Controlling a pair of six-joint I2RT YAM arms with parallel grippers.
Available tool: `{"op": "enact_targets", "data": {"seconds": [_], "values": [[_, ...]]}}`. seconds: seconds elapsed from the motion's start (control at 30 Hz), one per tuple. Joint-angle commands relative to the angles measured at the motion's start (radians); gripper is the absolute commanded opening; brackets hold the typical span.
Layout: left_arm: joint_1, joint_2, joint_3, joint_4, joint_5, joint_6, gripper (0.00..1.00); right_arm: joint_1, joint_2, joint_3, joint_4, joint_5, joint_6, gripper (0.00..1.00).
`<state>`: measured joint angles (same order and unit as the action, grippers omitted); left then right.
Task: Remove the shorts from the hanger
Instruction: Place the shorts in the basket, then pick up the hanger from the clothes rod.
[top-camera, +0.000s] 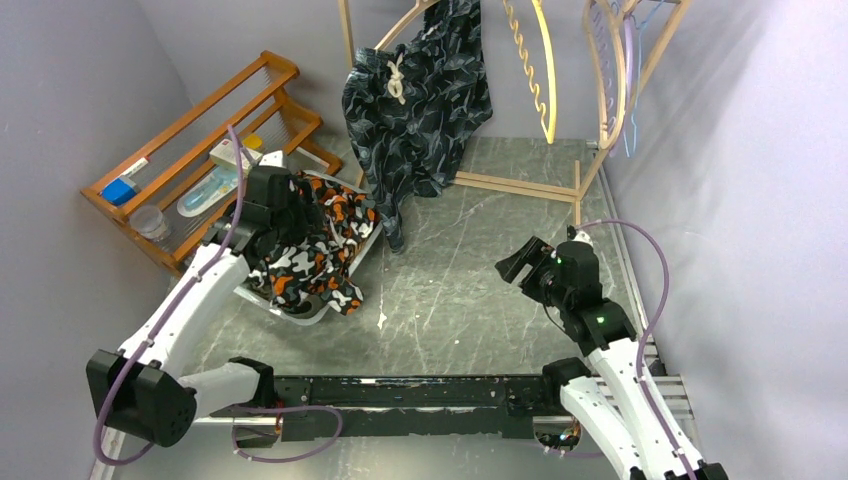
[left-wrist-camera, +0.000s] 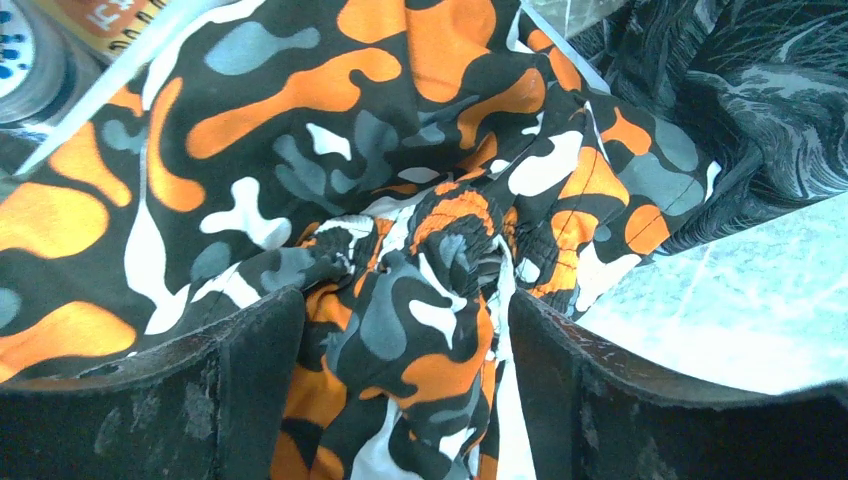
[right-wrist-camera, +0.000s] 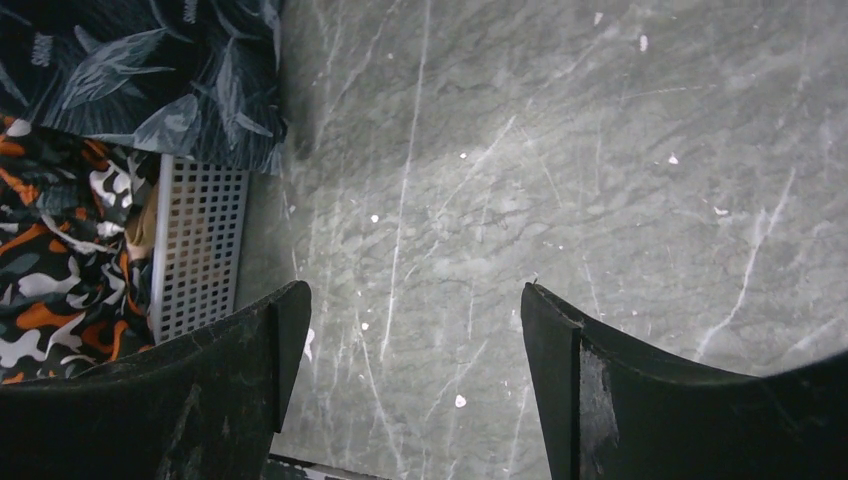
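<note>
A rack stood far left. Camo shorts lay in the basket. The left tool and right tool gaped, gripping nothing.

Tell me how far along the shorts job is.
Done: camo shorts lie in the basket. In hand: nothing; left gripper stands open over them, right gripper open above the table. Left: leaf-print shorts hang on the hanger.

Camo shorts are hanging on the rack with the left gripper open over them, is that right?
No. The camo shorts lie in the basket, not on the rack, as the top view shows. The left gripper is open over them.
</note>
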<state>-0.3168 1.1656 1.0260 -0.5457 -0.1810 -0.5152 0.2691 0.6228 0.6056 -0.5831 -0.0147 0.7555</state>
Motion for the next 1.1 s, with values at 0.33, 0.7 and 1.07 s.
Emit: {"op": "enact_targets", "data": {"seconds": [0.33,0.7,1.07], "values": [[-0.001,-0.058,0.385,-0.09,0.05,0.133,1.0,-0.001,-0.03,-0.008,0.061,-0.085,-0.022,0.8],[-0.001,0.308,0.912,-0.055,0.305,0.323,1.0,-0.002,-0.015,0.003,-0.01,-0.066,-0.036,0.8],[0.001,0.494,1.013,0.162,0.587,0.295,1.0,-0.002,0.028,-0.022,-0.036,-0.083,-0.038,0.81]]}}
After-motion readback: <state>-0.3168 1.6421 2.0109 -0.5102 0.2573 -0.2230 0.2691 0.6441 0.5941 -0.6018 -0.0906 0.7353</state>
